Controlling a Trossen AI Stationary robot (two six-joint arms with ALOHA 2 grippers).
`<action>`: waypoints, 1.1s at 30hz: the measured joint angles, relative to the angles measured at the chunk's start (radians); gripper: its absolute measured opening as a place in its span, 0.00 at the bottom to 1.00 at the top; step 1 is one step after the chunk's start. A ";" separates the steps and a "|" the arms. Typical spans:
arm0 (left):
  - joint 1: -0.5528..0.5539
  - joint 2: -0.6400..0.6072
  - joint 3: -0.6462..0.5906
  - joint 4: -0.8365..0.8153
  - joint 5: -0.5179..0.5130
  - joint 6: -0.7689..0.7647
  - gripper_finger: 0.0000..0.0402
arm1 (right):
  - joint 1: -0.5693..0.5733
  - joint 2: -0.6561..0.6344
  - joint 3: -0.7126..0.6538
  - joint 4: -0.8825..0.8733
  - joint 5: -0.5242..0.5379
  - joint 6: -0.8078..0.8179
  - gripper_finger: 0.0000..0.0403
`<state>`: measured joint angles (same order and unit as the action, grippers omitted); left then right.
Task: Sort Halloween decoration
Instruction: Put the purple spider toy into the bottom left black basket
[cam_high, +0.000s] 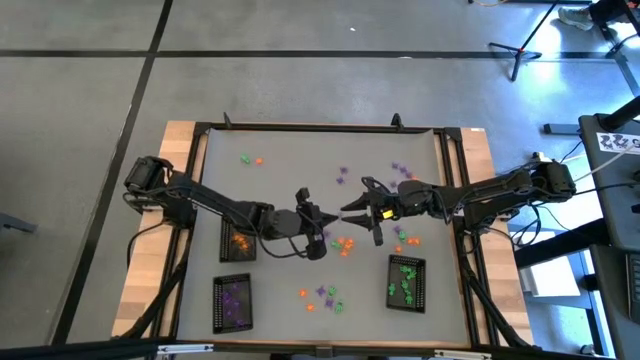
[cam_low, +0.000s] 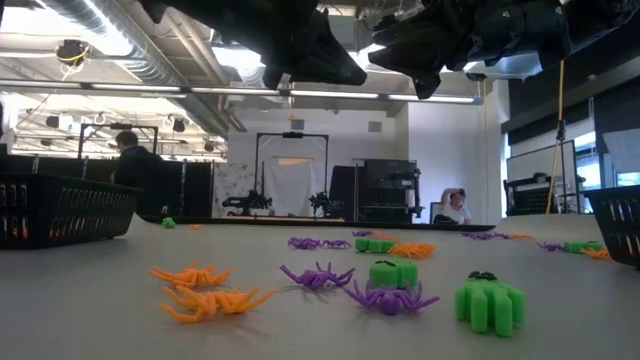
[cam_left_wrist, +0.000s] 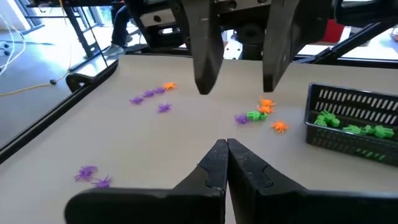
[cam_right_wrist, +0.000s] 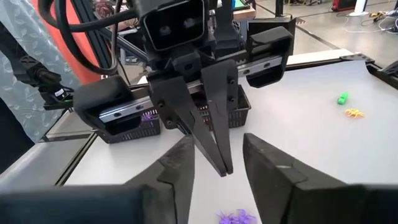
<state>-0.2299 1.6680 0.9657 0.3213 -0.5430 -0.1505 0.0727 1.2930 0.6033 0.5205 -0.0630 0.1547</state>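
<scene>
Tiny orange, purple and green trinkets (cam_high: 345, 243) lie scattered on the grey table, with more near the far edge (cam_high: 250, 158) and the near edge (cam_high: 325, 295). In the low view they show as orange spiders (cam_low: 205, 292), purple ones (cam_low: 388, 296) and green pieces (cam_low: 490, 302). My left gripper (cam_high: 322, 222) hovers over mid-table, shut on nothing (cam_left_wrist: 225, 148). My right gripper (cam_high: 350, 212) faces it tip to tip and is open (cam_right_wrist: 219, 140). Neither touches a trinket.
Three black mesh trays stand on the table: one with orange pieces (cam_high: 238, 241), one with purple (cam_high: 232, 301), one with green (cam_high: 406, 282) (cam_left_wrist: 354, 124). A raised rim (cam_high: 320, 127) frames the table. People sit in the room beyond.
</scene>
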 joint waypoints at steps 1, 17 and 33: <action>-0.001 0.000 0.000 0.000 0.000 0.000 0.00 | 0.000 0.000 0.000 0.000 0.000 0.000 0.34; 0.103 0.000 0.000 -0.192 0.142 -0.131 0.00 | -0.001 0.000 0.000 -0.002 0.020 -0.008 0.34; 0.254 0.181 0.038 -0.155 0.318 -0.017 0.31 | 0.000 -0.243 -0.022 -0.233 0.201 -0.081 0.34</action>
<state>0.0236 1.8492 1.0042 0.1666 -0.2253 -0.1680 0.0727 1.0504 0.5812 0.2874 0.1383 0.0740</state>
